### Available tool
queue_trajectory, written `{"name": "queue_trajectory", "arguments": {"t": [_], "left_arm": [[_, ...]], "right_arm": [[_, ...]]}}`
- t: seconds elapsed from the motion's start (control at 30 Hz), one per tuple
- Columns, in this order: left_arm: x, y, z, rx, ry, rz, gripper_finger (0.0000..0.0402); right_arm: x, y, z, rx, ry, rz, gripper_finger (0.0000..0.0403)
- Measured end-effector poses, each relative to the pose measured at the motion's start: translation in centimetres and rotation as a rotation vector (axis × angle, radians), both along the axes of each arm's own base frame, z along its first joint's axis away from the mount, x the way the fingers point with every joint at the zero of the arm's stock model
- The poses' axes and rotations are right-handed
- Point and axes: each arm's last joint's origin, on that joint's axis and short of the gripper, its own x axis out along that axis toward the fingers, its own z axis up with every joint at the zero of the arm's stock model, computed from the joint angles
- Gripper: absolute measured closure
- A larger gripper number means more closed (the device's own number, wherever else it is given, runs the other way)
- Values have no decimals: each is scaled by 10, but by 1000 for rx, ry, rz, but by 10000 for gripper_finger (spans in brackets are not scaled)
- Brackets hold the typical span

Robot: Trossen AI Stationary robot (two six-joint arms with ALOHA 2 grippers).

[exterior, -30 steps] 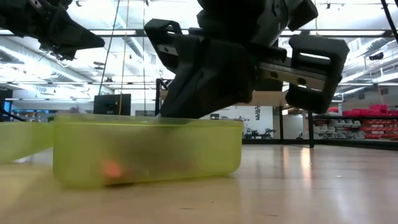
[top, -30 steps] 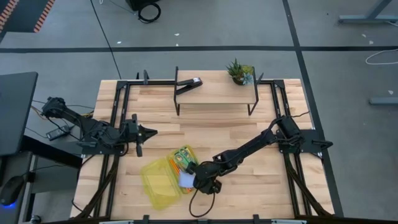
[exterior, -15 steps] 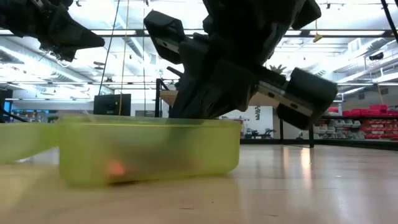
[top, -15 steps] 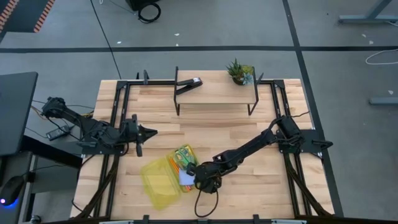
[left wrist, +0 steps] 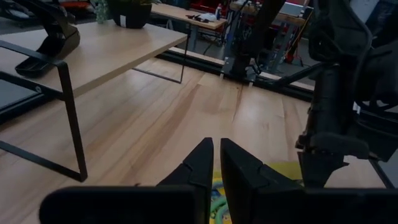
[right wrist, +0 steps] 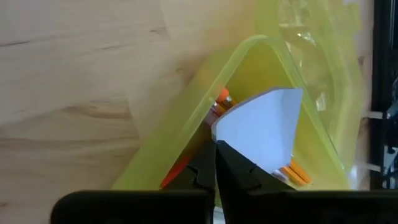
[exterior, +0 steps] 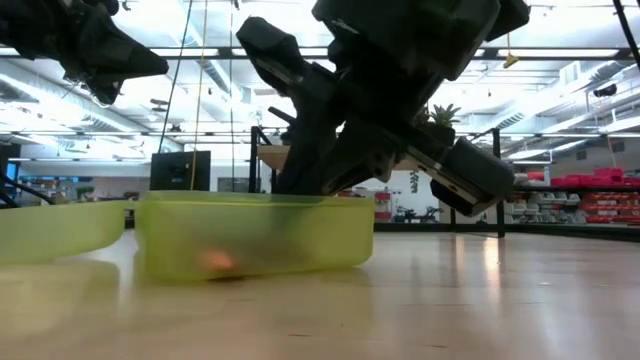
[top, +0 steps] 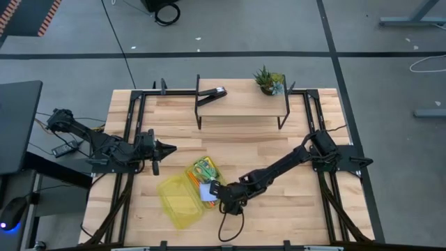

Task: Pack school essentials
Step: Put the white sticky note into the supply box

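Note:
The small yellow-green box [top: 202, 171] stands open near the table's middle front, its lid [top: 179, 203] lying flat beside it. Green-handled scissors [top: 204, 167] and an orange pencil [right wrist: 292, 171] lie in the box. The pale blue square notepad [right wrist: 261, 127] leans tilted on the box's near corner rim [right wrist: 205, 112]. My right gripper [right wrist: 215, 149] is shut, with its tips at the notepad's low edge. My left gripper [top: 172, 147] hovers shut at the left, with nothing between its fingers [left wrist: 202, 158]. My right gripper meets the notepad's low edge [right wrist: 219, 138] with its shut fingertips, slanting down from the table's right side, inside the box's corner. I cannot tell whether it pinches the edge or only pushes it. The notepad stays tilted, propped on the box.
A black-legged wooden shelf [top: 242, 104] stands at the table's far edge, bearing a black stapler [top: 211, 94] and a small potted plant [top: 268, 80]. Black frame rails [top: 132, 132] run along both sides. Bare wood lies to the right of the box.
My right gripper has rolled its wrist and nudged toward the far edge. The box has turned about and slid a little toward the far edge. The notepad has gone along with it, and the lid has shifted slightly.

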Motion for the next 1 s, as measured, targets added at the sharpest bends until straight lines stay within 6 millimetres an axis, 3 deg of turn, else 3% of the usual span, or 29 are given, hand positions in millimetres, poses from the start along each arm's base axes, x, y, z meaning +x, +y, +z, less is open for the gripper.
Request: {"name": "queue_trajectory", "arguments": {"t": [0.13, 0.33, 0.5, 0.8, 1.0], "left_arm": [[0, 0, 0, 0, 0, 0, 369], [0, 0, 0, 0, 1, -4, 376], [0, -3, 0, -11, 12, -90, 377], [0, -4, 0, -25, 14, -121, 381], [0, -4, 0, -25, 13, -121, 377]], "right_arm": [[-1, 2, 0, -17, -7, -7, 368], [-2, 5, 3, -23, -24, -33, 301], [4, 11, 24, 13, -64, -85, 262], [10, 3, 48, -28, 32, -175, 259], [12, 7, 57, 60, 51, -162, 260]]}}
